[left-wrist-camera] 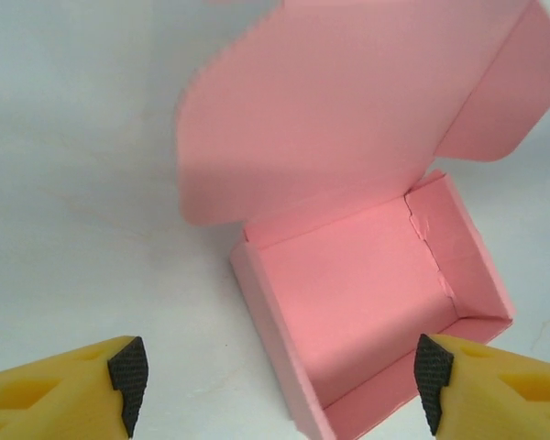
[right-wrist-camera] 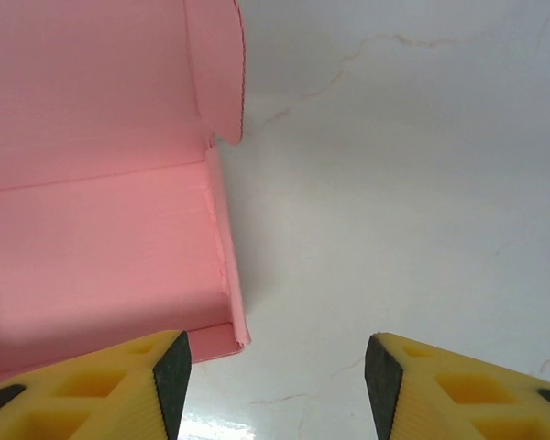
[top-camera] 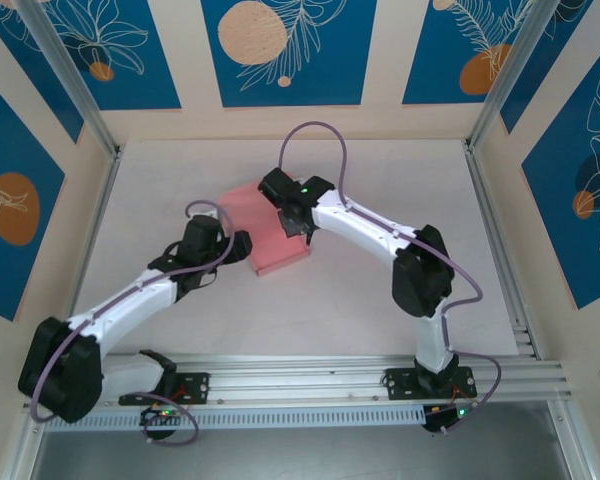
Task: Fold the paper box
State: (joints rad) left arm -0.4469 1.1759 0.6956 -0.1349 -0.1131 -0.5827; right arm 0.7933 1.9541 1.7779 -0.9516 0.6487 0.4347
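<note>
Jaws open on both arms, gripping nothing: left jaws wide, at box [top-camera: 265,240] left edge; right jaws over its right edge. Box sits mid-worktop [top-camera: 380,170], lid flap raised, sides folded up.

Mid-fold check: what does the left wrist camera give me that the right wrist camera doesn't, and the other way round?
Left wrist: the paper box as a whole open tray with its walls standing, its lid raised behind with a rounded side flap, and the left gripper open, facing the near end.
Right wrist: one side wall seen close, the right gripper open astride that wall's near corner, and a broad stretch of veined table.
Both: the pink interior, the lid not yet closed, nothing gripped.
</note>
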